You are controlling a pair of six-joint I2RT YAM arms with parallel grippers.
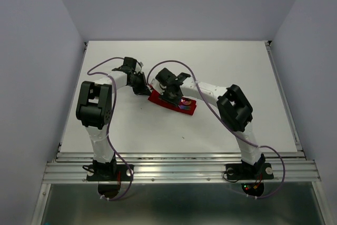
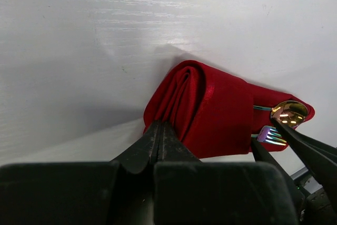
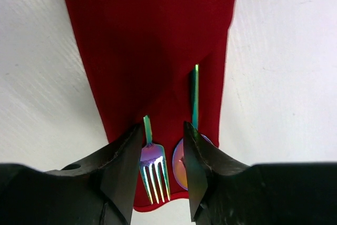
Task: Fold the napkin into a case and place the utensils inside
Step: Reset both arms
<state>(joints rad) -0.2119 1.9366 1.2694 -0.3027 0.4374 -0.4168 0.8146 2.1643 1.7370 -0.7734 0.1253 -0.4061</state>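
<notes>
The red napkin [image 1: 169, 101] lies mid-table, folded into a narrow case [image 3: 152, 40]. The fork [image 3: 154, 169] and the spoon [image 3: 180, 168] lie on its near end, their teal handles running under the top fold. My right gripper [image 3: 162, 127] is open just above the case. Its jaws straddle the fork's head without touching it, and the right finger covers part of the spoon's bowl. My left gripper [image 2: 159, 126] is shut on the gathered folds at the case's [image 2: 210, 109] other end. The fork [image 2: 271, 135] and spoon [image 2: 288, 113] also show in the left wrist view.
The white table [image 1: 131, 130] has a raised rail along its near edge [image 1: 179, 156]. Grey walls close in the left, back and right sides. Both arms reach in over the middle and meet at the napkin. The right gripper's fingers [image 2: 310, 154] show in the left wrist view.
</notes>
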